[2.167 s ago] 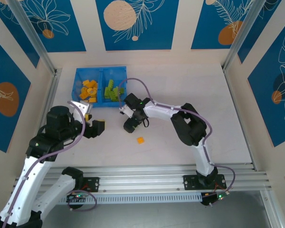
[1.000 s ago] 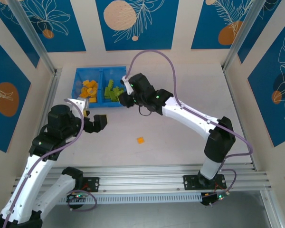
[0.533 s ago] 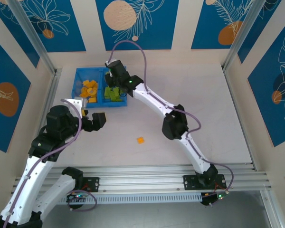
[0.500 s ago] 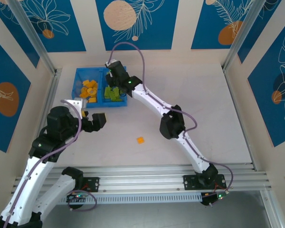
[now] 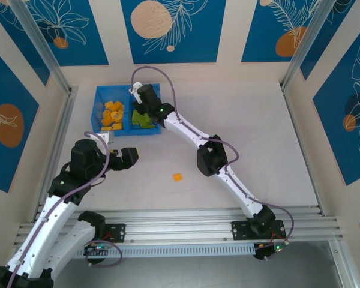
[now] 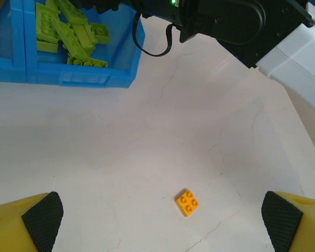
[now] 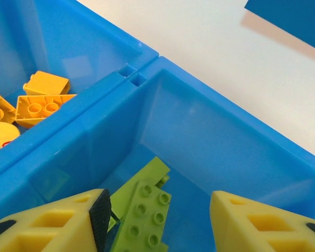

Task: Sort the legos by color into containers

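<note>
One bright blue bin (image 5: 125,133) stands at the far left corner of the worktop (image 5: 258,138), split by a divider (image 7: 94,100) into two compartments; the left compartment (image 5: 99,103) holds orange-yellow bricks (image 5: 111,114), roughly seven from above, though they overlap too much for a sure count; the right compartment (image 7: 210,136) holds lime green bricks (image 5: 143,119), about five or six in the left wrist view, piled across each other and partly hidden from above by the right arm (image 5: 186,129); one loose orange brick (image 5: 177,177), with four studs, lies alone near the middle of the worktop, well apart from the bin; the right gripper (image 5: 139,102) hangs over the right compartment, its yellow fingers (image 7: 68,220) about half open with nothing between them, green bricks lying below on the bin floor; at the left edge of the right wrist view a pale rounded piece is cut off and cannot be identified; the left gripper (image 5: 129,157) sits between the bin and the near edge, splayed wide and empty, with the loose brick on the worktop below and between its pads (image 6: 42,220); a black cable (image 6: 147,47) loops from the right arm past the bin's right corner.
</note>
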